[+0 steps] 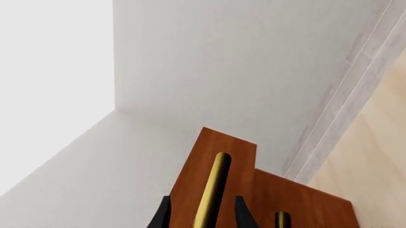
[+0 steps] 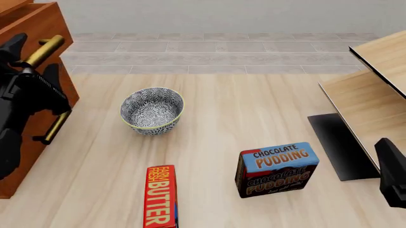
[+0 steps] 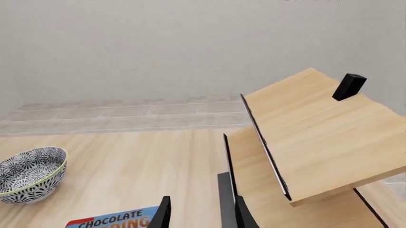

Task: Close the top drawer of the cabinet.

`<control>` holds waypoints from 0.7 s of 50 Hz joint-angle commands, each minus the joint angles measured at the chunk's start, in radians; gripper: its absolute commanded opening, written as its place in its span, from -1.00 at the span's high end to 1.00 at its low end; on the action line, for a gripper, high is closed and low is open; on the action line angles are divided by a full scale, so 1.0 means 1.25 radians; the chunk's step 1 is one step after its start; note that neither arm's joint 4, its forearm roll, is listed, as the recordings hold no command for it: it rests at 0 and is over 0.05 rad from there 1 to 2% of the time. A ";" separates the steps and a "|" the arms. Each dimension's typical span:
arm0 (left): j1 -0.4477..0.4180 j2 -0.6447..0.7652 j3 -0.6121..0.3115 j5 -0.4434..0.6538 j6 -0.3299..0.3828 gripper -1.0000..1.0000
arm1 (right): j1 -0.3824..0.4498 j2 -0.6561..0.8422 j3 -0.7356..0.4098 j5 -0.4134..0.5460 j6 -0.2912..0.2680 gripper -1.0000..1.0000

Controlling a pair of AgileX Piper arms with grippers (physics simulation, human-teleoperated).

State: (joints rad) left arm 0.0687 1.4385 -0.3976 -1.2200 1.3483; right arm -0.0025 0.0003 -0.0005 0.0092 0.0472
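Left wrist view: my left gripper [image 1: 203,213] has its two dark fingers spread, one on each side of the brass-gold bar handle [image 1: 212,190] on the reddish-brown wooden top drawer [image 1: 219,156]. The jaws are parted and I see no contact with the bar. Behind that front, the next drawer front [image 1: 304,204] with its own brass handle [image 1: 282,219] sits further back, so I judge the top drawer is not fully in.

Front view: the tall reddish-brown wooden cabinet [image 2: 32,57] stands at the table's far left edge, and the left gripper [image 2: 28,61] is up against its upper handle [image 2: 44,50]. A lower handle [image 2: 56,126] shows beneath the arm. On the pale wooden table [image 2: 254,109]: a blue-and-white patterned bowl [image 2: 151,110], a red butter box [image 2: 160,195], a blue chocolate pudding box [image 2: 276,168]. Pale light-wood furniture [image 2: 374,95] is on the right.

Right wrist view: my right gripper [image 3: 199,213] hangs idle, fingers apart, holding nothing, to the right of the pudding box [image 3: 114,221] and near the pale shelf unit [image 3: 317,137].

Risks: if I push off-axis, the fingers could slide along or off the bar, or skew the drawer so it jams. Pushing too low could put the arm against the lower handle.
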 commanded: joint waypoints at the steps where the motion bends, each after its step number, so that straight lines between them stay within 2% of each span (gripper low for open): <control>1: 0.022 0.015 -0.012 0.000 -0.001 -1.00 | -0.002 0.000 0.000 0.000 -0.006 -1.00; 35: 0.048 0.028 -0.020 0.000 -0.012 -1.00 | 0.016 0.000 0.000 0.001 -0.016 -1.00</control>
State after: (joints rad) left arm 0.1016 1.4631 -0.4200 -1.2200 1.3418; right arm 0.0127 0.0003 -0.0003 0.0126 0.0304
